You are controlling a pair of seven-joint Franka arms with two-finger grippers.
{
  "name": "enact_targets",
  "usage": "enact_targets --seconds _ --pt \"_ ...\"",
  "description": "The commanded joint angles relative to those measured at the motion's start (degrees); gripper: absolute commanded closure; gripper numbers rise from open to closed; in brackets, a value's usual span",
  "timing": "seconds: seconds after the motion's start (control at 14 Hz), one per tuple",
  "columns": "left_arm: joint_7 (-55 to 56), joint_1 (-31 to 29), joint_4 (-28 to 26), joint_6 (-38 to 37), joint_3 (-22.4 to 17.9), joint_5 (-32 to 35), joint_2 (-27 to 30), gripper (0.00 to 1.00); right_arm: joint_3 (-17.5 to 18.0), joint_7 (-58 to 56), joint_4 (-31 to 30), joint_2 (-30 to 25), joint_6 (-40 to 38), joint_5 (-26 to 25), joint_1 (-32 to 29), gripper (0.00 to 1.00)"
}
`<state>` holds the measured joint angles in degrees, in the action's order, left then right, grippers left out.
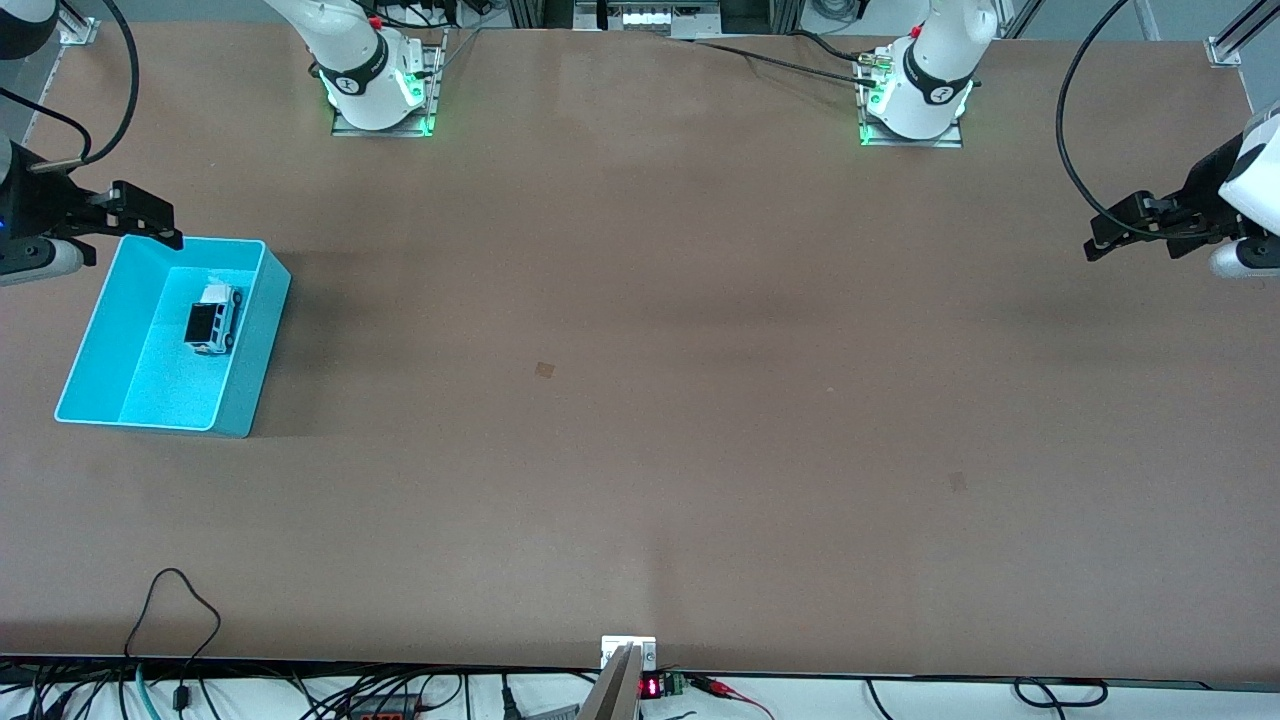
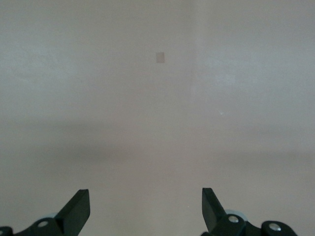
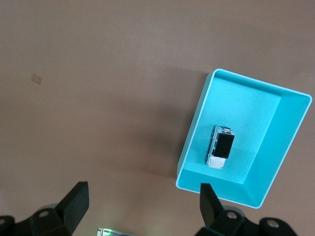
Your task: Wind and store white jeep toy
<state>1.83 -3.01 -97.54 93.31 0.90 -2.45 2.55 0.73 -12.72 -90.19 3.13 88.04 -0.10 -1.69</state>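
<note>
The brown desk (image 1: pixel 640 400) carries a cyan bin (image 1: pixel 100 330) at my right arm's end. The white jeep toy (image 1: pixel 213 319) sits inside it. My right pincer (image 1: pixel 150 222) hangs over the bin's rim, fingers apart; my left pincer (image 1: pixel 1125 232) waits, also apart. The toy looks light, hard and slick: grip its sides.

A cyan bin (image 1: pixel 250 345) sits on the brown table (image 1: pixel 700 400) toward the right arm's end. Two small faded square marks show on the tabletop, one near the middle (image 1: pixel 544 370), another nearer the front camera (image 1: pixel 958 482). Cables (image 1: pixel 180 640) trail along the near edge.
</note>
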Motion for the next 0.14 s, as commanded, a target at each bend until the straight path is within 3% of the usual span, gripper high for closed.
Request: enact_targets --seconds 0.0,0.07 --pt "0.0 -0.2 -1.1 -0.4 0.3 1.0 1.4 0.00 -0.8 -0.1 0.0 -0.4 -0.8 -0.5 1.1 0.00" --pt "0.0 -0.2 -1.1 -0.5 0.3 1.0 1.4 0.00 -0.8 -0.2 0.0 -0.4 -0.8 -0.6 1.2 0.00"
